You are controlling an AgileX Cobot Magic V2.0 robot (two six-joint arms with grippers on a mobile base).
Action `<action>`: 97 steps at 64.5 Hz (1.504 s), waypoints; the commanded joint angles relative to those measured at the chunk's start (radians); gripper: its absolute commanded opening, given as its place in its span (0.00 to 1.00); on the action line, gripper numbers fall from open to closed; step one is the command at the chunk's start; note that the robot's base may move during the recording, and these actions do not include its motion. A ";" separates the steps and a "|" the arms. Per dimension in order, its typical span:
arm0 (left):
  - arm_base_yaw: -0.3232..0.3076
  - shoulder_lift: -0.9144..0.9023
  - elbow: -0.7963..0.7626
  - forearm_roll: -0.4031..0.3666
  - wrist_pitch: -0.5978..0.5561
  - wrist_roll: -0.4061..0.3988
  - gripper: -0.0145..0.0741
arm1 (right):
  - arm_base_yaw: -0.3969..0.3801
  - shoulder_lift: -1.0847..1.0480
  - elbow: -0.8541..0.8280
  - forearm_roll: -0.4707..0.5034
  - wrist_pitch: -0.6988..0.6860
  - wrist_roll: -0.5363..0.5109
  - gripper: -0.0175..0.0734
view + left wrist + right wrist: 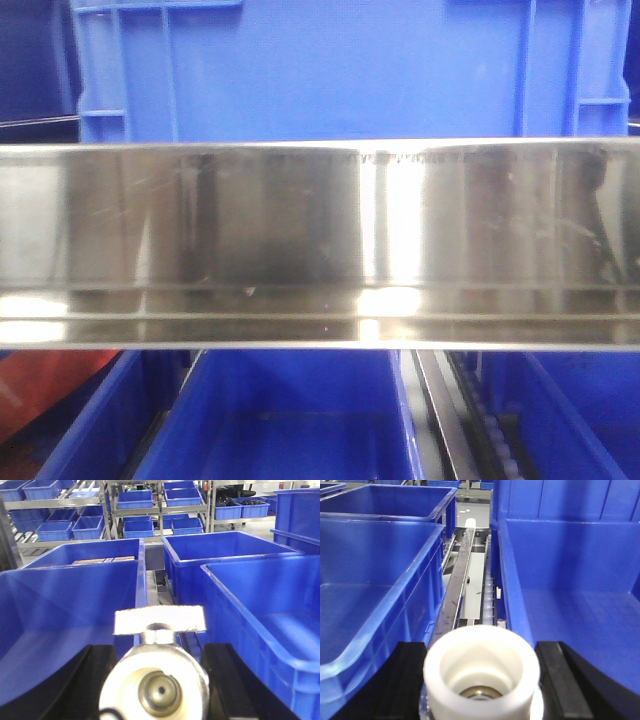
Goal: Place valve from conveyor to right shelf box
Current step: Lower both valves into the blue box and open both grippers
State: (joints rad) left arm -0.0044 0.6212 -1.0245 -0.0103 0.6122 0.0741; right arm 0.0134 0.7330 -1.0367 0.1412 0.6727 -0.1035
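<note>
blue bins all around; your left gripper clamps the valve between its jaws, your right gripper clamps a white-rimmed part.

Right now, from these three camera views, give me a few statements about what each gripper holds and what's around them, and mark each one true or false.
1. The left gripper is closed on a silver metal valve with a flat handle. True.
2. The right gripper holds nothing. False: a white part with a round open mouth sits between its black fingers.
3. The boxes beside the grippers are red. False: the boxes on both sides are blue.
4. In the front view, a shiny steel rail runs straight across the picture, with blue boxes above and below it. True.
</note>
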 commanded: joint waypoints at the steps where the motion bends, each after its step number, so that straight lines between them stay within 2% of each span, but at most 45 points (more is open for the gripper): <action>1: -0.003 -0.007 -0.012 -0.006 -0.055 -0.007 0.04 | 0.000 -0.005 -0.019 -0.003 -0.077 -0.003 0.02; 97: -0.003 -0.007 -0.012 -0.006 -0.057 -0.007 0.04 | 0.000 -0.005 -0.019 -0.003 -0.077 -0.003 0.02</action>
State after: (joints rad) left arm -0.0044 0.6212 -1.0245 -0.0103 0.6122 0.0741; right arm 0.0134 0.7330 -1.0367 0.1412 0.6727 -0.1035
